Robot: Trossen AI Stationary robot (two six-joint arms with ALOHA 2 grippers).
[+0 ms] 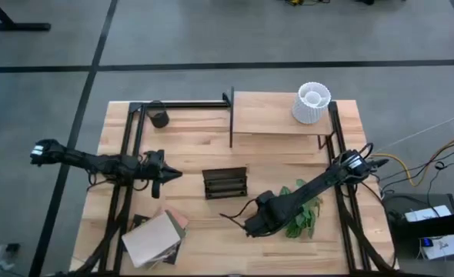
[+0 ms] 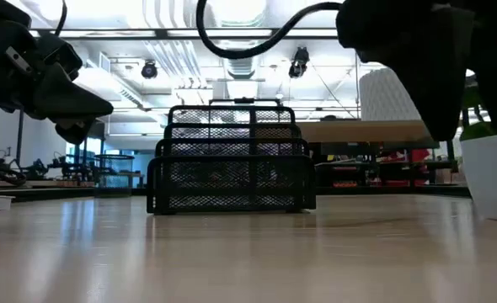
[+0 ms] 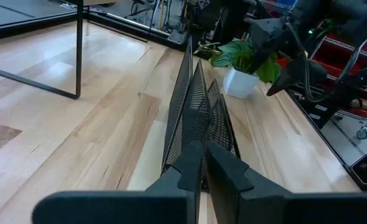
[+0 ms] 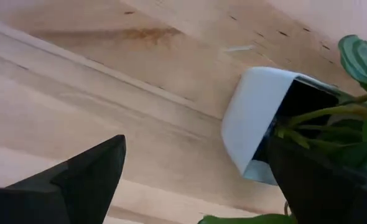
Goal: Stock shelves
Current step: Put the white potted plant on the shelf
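the right gripper (image 4: 190, 180) hangs with its fingers spread wide beside the potted plant (image 1: 302, 209) at the near right of the table, one finger close against the white pot (image 4: 258, 121) and grasping nothing yet. if it clamps off-centre, the pot could tip or leaves get pinched. the shelves (image 1: 277, 115) stand well apart at the far side, already bearing a white ribbed vase (image 1: 312, 103), which a careless placing could knock; the left gripper (image 1: 165, 175) waits clenched and empty near the black mesh rack (image 1: 225, 183).

Bright, even overhead light; ceiling lamps glare white in the low view. Pale wooden tabletop (image 2: 232, 252) reflects softly there. Near dark gripper fingers (image 4: 78, 180) blurred.
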